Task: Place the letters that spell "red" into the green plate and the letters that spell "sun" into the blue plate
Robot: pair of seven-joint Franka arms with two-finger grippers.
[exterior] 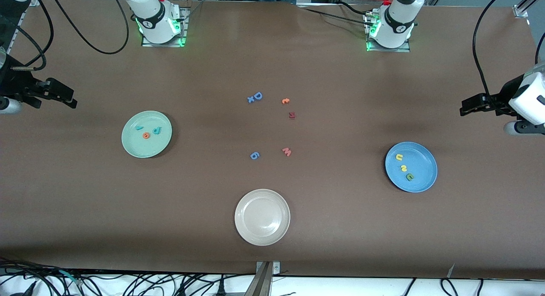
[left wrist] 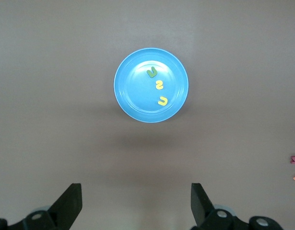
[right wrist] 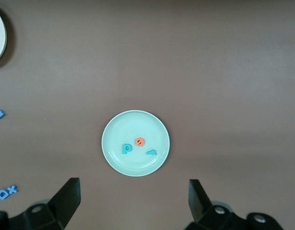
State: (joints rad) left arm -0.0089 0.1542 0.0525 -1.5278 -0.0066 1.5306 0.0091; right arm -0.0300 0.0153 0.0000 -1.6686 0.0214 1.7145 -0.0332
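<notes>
Red letters [exterior: 147, 132]: teal r, orange e, teal d, lie in green plate [exterior: 132, 149], left-centre of front frame. Sun letters [exterior: 404, 167] lie in blue plate [exterior: 421, 183], right side. Sorting looks unfinished.

Letters likely light, stiff, thin, so hard to pinch; best taken across narrow stroke.

Left pincer [exterior: 465, 109] at right edge, right pincer [exterior: 68, 101] at left edge; both spread, empty, waiting.

Arms cut off by frame edges. Small letter shapes hard to read.

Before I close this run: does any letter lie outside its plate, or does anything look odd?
Several letters lie loose on the table, outside the plates. The green plate holds the teal r, orange e and teal d; the blue plate holds three letters. The beige plate holds nothing.
</notes>
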